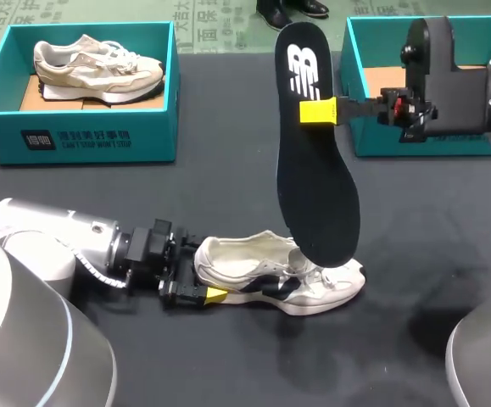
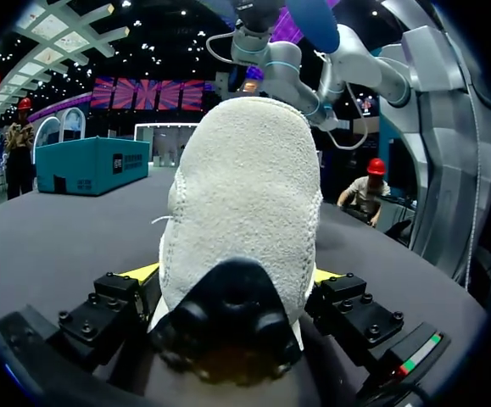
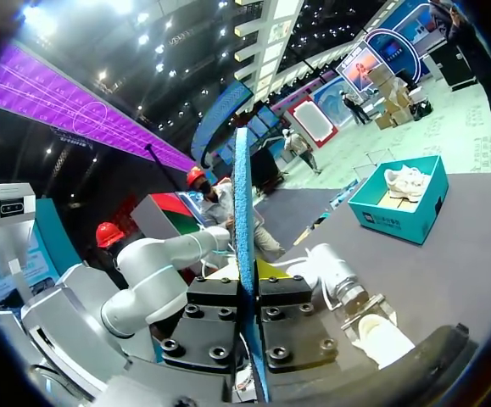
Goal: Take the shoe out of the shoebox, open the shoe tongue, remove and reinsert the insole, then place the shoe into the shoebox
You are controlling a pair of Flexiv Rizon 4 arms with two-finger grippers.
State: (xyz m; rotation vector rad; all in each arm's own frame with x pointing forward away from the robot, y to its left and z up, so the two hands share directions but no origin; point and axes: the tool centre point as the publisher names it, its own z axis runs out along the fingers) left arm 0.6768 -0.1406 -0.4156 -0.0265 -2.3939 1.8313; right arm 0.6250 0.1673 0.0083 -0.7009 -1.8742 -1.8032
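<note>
Holding at the left: the left jaws are closed on the heel of the shoe. In the left wrist view a yellow fingertip is seen on each side of the heel, both pressed against it.
Left arm: it is seen low at the near left, laid almost flat along the surface, with the jaws pointed at the shoe's heel.
Shoe: it is set upright on its sole near the middle of the dark surface, toe to the right and heel to the left. A cream upper with dark side patches is shown.
Holding at the right: the right jaws are closed on the insole, which is clamped flat between both fingers near its narrow upper end. In the right wrist view it is seen edge-on, as a thin blue strip pinched between the two finger blocks.
Insole: black, with a white mark near the top, it is held on end above the shoe, wide end down. The lower end is seen overlapping the shoe's forefoot, and whether it touches cannot be told.
Right arm: it is held high at the far right, in front of the right shoebox.
Left shoebox: teal and open, it is placed at the far left, with a second pale shoe lying inside.
Right shoebox: teal and open, it is partly hidden by the arm.
</note>
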